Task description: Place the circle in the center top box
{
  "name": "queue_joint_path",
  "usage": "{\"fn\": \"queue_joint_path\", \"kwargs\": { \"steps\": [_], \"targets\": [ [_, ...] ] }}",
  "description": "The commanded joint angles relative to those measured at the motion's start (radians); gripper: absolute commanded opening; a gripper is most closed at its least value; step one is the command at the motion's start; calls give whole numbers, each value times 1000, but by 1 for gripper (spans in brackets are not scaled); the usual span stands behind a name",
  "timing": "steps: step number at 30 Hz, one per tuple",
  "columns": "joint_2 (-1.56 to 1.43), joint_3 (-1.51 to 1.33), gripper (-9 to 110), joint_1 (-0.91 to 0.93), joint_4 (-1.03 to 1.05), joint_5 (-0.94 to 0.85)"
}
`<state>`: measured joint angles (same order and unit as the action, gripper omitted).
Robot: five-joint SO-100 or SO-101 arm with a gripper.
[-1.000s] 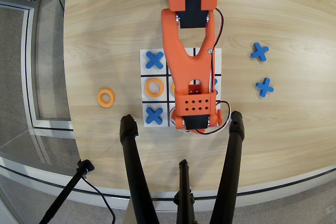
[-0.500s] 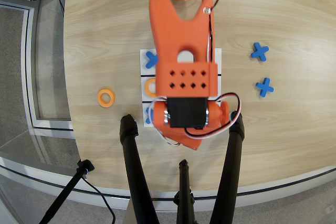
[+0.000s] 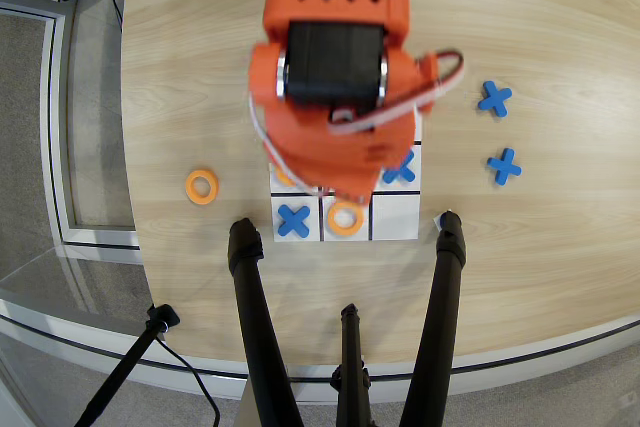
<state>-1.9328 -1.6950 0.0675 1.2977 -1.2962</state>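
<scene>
On the white paper grid sheet (image 3: 395, 225), in the middle cell of the row nearest the black tripod legs (image 3: 262, 337), lies a flat orange foam ring (image 3: 344, 217). It sits inside the black lines of that centre bottom box (image 3: 331, 233), roughly centred and clear of the arm. To its left in the overhead view, a blue X-shaped foam piece (image 3: 292, 219) fills the neighbouring cell; another blue X (image 3: 402, 169) shows at the right of the middle row.

The orange robot arm (image 3: 335, 57) looms large and blurred over the upper rows of the sheet, hiding most of them. Its gripper is buried under the arm's own body, so I cannot tell how far the fingers are parted or whether anything is between them. The ring lying free on the paper suggests the placing is done.

The step in hand looks to be the withdrawal. Done well, the arm should rise straight before swinging away, so that no finger or trailing cable (image 3: 300, 162) drags the light foam ring across a line or nudges the blue pieces. A second orange ring (image 3: 201, 186) rests on the wooden table (image 3: 180, 67), well left of the sheet, and two more blue crosses (image 3: 494, 98) lie to the right.
</scene>
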Motion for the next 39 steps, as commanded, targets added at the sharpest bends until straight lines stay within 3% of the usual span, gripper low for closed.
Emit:
{"fn": "queue_joint_path", "kwargs": {
  "steps": [1, 7, 19, 22, 26, 33, 39],
  "targets": [
    [-287, -410, 9, 5, -161, -69],
    [-736, -948, 9, 2, -264, -212],
    [-1239, -1502, 9, -2, -311, -321],
    [-1312, -1508, 9, -2, -198, -325],
    [-1417, -1508, 0, -3, -29, -325],
    [-1424, -1508, 0, 49, 12, -307],
    [-1430, -1508, 0, 430, 11, -313]
  ]
}}
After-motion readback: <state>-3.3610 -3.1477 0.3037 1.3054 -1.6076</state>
